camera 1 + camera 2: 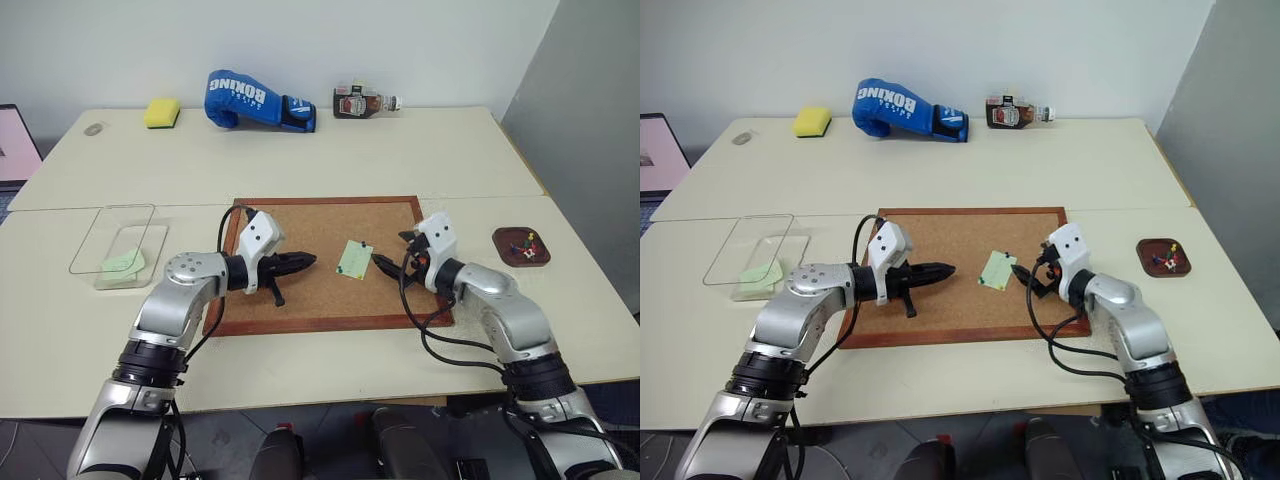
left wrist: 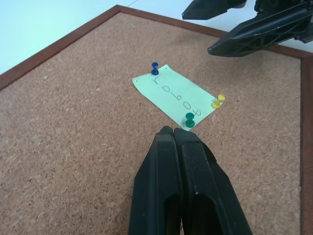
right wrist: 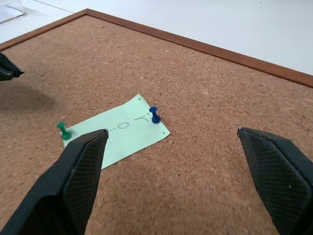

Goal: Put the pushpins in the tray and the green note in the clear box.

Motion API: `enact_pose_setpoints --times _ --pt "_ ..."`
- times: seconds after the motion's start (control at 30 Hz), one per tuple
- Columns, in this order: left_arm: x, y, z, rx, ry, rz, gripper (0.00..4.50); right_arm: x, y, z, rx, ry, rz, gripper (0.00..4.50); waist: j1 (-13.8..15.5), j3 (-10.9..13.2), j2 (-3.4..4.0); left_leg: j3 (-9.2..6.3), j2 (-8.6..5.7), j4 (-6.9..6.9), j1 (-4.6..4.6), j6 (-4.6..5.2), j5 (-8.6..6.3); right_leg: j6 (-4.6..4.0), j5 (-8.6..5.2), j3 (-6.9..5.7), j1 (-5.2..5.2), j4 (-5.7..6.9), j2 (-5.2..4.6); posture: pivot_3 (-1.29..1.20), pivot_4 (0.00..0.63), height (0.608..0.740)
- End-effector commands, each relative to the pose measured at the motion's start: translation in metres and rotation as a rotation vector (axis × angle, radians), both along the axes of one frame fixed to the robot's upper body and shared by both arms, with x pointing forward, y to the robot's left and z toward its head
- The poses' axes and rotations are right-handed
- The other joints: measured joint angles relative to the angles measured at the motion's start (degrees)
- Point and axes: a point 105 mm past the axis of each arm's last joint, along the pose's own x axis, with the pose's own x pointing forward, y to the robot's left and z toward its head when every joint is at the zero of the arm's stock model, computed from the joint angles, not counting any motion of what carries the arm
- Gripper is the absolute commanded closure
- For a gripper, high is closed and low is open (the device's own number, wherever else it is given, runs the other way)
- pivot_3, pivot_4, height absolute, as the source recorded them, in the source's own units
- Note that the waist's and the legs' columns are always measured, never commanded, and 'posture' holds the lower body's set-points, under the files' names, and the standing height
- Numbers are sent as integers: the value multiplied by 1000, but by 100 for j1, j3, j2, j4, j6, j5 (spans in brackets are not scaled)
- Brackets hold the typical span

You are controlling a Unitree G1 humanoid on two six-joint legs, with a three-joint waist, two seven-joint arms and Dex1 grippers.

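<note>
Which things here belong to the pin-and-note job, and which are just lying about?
Job: green note pinned to the cork board; blue pin, yellow pin, green pin; tray holding pins; clear box holding a green paper.

Lying about: yellow sponge, boxing glove, bottle.

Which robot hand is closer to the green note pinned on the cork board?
Right. The open right gripper sits just beside the green note; the shut left gripper points at it from farther off.

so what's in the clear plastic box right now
A pale green paper note lies inside the shallow clear plastic box, toward its near end. The rest of the box looks bare. Whether anything sits under that note cannot be seen.
</note>
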Motion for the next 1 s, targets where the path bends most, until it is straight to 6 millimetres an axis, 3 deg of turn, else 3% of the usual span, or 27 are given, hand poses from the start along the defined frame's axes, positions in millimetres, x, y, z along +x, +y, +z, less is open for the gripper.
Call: enact_pose_setpoints --times 0.03,0.2,0.53,1.0 --pt "-3 -1 -14 15 16 7 4483 5 7 12 7 -67 20 0 4 0 0 -2 0 0 0 0 0 0 0 -3 0 2 0 0 150 740" --pt "-7 6 -45 76 87 28 4483 12 17 5 9 -48 35 0 1 -3 2 -5 0 2 5 0 0 -2 2 -4 5 5 0 0 150 740" --pt "-2 8 -44 88 67 27 4483 28 31 -7 21 -9 56 0 -9 -9 9 -6 0 6 27 3 3 -2 7 -4 26 11 2 0 150 740" --pt "-2 11 -41 100 57 29 4500 37 37 -8 24 -44 66 2680 -21 -9 10 -10 1 4 43 3 3 -2 7 -6 46 8 3 0 150 740"
